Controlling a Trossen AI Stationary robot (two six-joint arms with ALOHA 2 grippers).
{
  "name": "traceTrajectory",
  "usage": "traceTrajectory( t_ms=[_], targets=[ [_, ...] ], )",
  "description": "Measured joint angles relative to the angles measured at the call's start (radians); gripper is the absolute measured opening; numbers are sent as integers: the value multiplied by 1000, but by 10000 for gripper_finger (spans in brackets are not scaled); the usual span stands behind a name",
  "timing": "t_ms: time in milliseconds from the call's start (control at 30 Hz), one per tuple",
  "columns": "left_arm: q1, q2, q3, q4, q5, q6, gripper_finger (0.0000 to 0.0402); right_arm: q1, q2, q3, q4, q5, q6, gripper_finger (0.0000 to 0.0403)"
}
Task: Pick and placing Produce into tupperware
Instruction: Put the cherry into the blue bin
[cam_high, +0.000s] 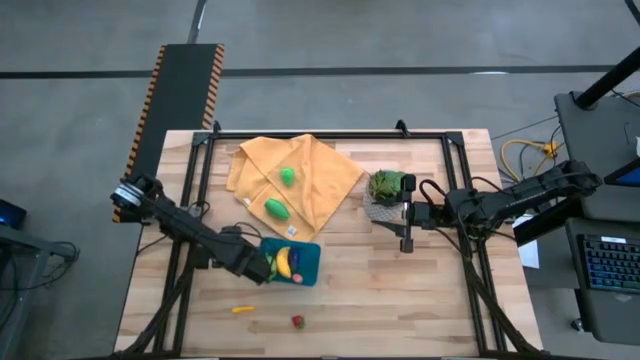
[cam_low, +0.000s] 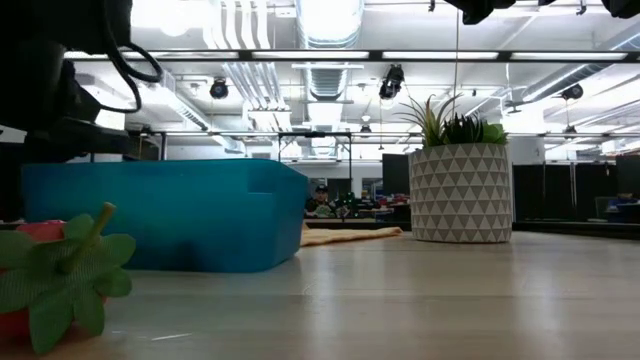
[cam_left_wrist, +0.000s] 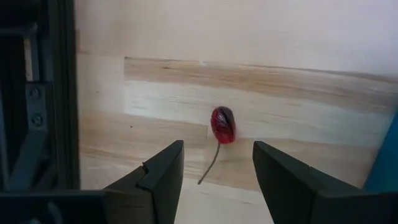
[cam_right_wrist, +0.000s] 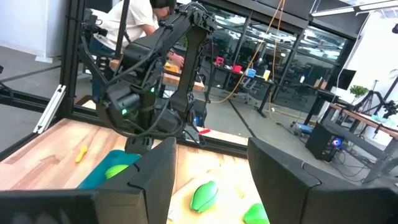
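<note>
The teal tupperware (cam_high: 303, 262) stands near the table's middle, with a yellow banana (cam_high: 283, 263) and a purple piece inside. My left gripper (cam_high: 261, 268) is open at its left side. In the left wrist view, the open left gripper (cam_left_wrist: 217, 147) has a small red piece with a stem (cam_left_wrist: 222, 124) on the wood just ahead. Two green pieces (cam_high: 288, 176) (cam_high: 276, 209) lie on the orange cloth (cam_high: 320, 170). An orange-yellow piece (cam_high: 243, 309) and a red piece (cam_high: 297, 321) lie near the table's near edge. My right gripper (cam_high: 404, 215) waits open beside the potted plant (cam_high: 388, 188).
The plant in its patterned grey pot (cam_low: 460, 192) stands right of the cloth, close to my right gripper. In the low view a red piece with green leaves (cam_low: 55, 280) lies in front of the tupperware (cam_low: 160, 215). A person (cam_right_wrist: 134, 18) works beyond the table's left side.
</note>
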Motion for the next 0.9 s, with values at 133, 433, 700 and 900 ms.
traceTrajectory(
  t_ms=[133,433,700,900],
  targets=[
    [-27,1,-3,0,-28,-90,178,0,0,0,0,0,0,192],
    [-48,3,-18,2,-182,-171,178,0,0,0,0,0,0,192],
    [-62,3,-22,1,-190,-169,178,0,0,0,0,0,0,192],
    [-76,3,-40,50,-191,-163,178,0,0,0,0,0,3,192]
  ],
)
